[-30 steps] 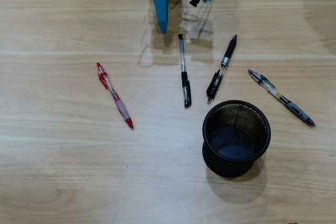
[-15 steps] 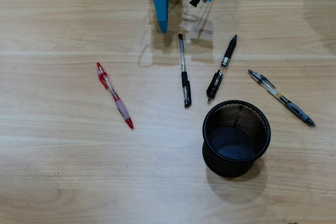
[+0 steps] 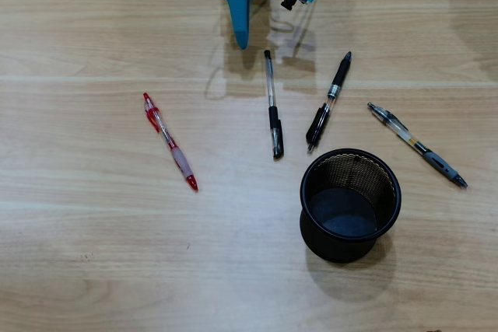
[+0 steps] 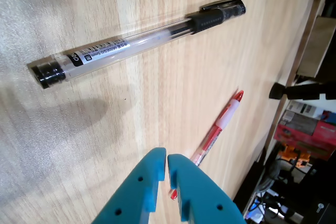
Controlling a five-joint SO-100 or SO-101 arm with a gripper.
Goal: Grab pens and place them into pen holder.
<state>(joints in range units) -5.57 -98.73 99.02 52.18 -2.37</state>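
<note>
While the tool [image 4: 167,157] hangs closed and empty above the table [image 3: 93,254], it should open wide, then straddle the nearest black pen [image 3: 272,106] mid-barrel, beside the holder [image 3: 350,204].

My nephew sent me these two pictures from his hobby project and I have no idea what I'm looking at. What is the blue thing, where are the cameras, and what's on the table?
The blue thing is a small robot arm ending in a two-finger gripper. One picture comes from a camera fixed above, looking straight down at a wooden table. The other comes from a camera riding on the arm's wrist, so the gripper pokes in from the bottom edge, its fingers together and holding nothing.

On the table lie four pens: a red pen at the left of the overhead view, a clear pen with black cap just below the gripper, a black pen beside it, and a pen with a grey end at the right. A round black mesh pen holder stands empty. The wrist view shows the clear pen and the red pen close up.
</note>
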